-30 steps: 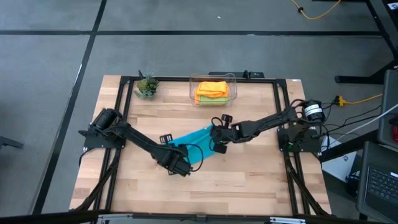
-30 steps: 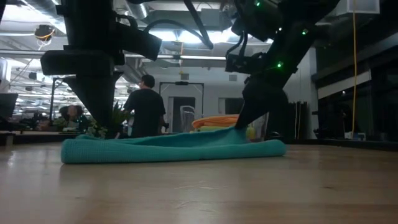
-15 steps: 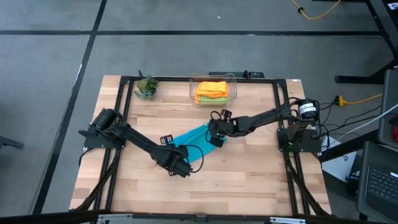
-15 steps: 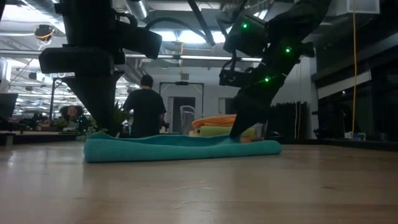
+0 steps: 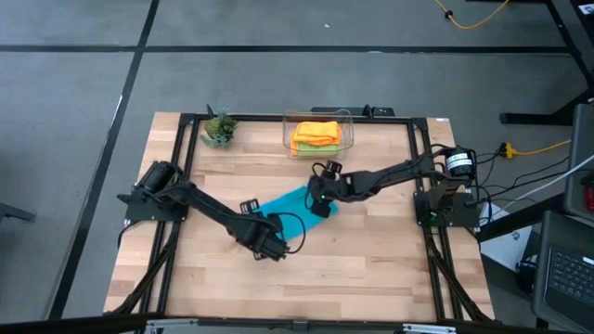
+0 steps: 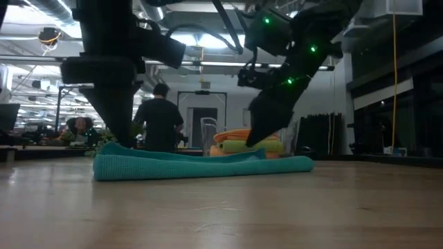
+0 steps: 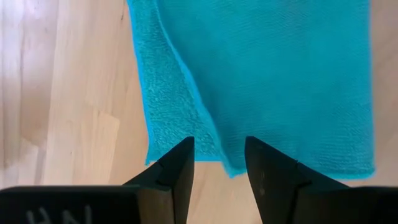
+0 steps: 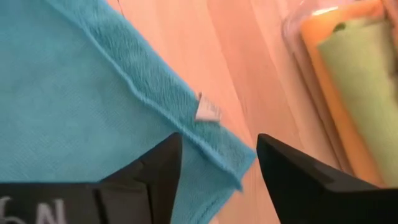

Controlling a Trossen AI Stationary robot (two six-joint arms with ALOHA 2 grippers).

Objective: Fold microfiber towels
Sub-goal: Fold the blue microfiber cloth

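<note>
A teal microfiber towel (image 5: 290,206) lies folded in two layers flat on the wooden table's middle. My left gripper (image 7: 217,152) is open, its fingertips standing over the towel's near corner (image 7: 227,167), where the upper layer sits a little off the lower one. My right gripper (image 8: 217,152) is open just above the towel's far corner with the white tag (image 8: 207,111). In the low view its fingers (image 6: 255,140) hover close over the towel's top (image 6: 201,164). Whether either gripper touches the cloth, I cannot tell.
A clear plastic bin (image 5: 317,133) holding an orange and a green folded towel stands at the table's far edge, close beyond my right gripper. A small potted plant (image 5: 219,128) sits at the far left. A person (image 6: 160,117) stands in the room behind.
My right gripper has moved toward the table's left and far side with the towel's corner, lowered it onto the cloth, then opened and let go. The towel's top layer now lies flat. Its end by the left gripper has drawn in, so the towel looks shorter.
</note>
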